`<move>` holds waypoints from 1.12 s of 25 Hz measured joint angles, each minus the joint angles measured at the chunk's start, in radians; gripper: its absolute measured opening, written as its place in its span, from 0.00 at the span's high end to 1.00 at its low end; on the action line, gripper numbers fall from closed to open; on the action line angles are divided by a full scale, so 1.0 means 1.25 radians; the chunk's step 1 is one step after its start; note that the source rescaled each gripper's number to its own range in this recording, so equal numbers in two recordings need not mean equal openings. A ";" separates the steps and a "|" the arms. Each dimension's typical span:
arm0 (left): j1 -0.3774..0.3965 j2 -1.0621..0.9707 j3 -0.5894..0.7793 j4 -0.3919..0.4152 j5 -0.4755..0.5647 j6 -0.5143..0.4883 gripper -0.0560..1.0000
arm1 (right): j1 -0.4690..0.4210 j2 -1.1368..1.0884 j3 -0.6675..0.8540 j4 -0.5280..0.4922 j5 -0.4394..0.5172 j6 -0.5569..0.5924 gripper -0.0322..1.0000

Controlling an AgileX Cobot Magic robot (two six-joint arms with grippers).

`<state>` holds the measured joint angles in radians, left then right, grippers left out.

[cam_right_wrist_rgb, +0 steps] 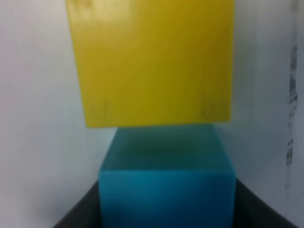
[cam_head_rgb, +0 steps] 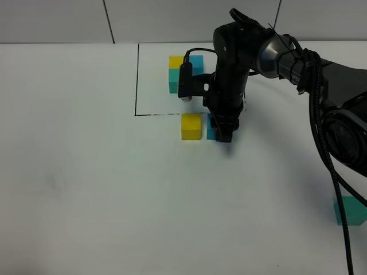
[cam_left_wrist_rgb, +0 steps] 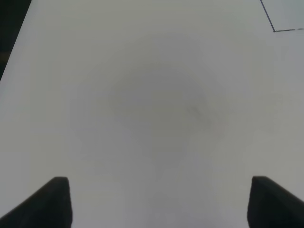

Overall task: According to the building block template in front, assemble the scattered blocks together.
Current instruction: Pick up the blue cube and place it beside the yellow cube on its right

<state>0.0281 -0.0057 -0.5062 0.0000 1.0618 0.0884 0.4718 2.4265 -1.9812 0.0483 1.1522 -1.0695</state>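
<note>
Blue block (cam_right_wrist_rgb: 166, 187) clamped in right gripper (cam_head_rgb: 225, 129), set against yellow block (cam_head_rgb: 191, 126) just outside template (cam_head_rgb: 184, 70) frame: 2 of 3 placed. Teal-green block (cam_head_rgb: 350, 210) well apart, untouched. Left gripper (cam_left_wrist_rgb: 164, 202) jaws spread over bare table (cam_left_wrist_rgb: 152, 95).

I'm standing in what looks like a robotics lab. There is a bare white table (cam_head_rgb: 86, 200) with plain pale wall panels (cam_head_rgb: 51, 20) at twelve o'clock. A black, cable-wrapped robot arm (cam_head_rgb: 298, 63) reaches in from two o'clock. A thin black-lined rectangle (cam_head_rgb: 137, 80) is marked on the tabletop towards twelve o'clock.
</note>
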 joint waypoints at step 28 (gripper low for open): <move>0.000 0.000 0.000 0.000 0.000 0.000 0.23 | 0.011 0.002 -0.002 0.023 -0.018 0.000 0.94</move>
<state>0.0281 -0.0057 -0.5062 0.0000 1.0618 0.0884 0.4851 2.4288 -1.9831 0.0774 1.1298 -1.0695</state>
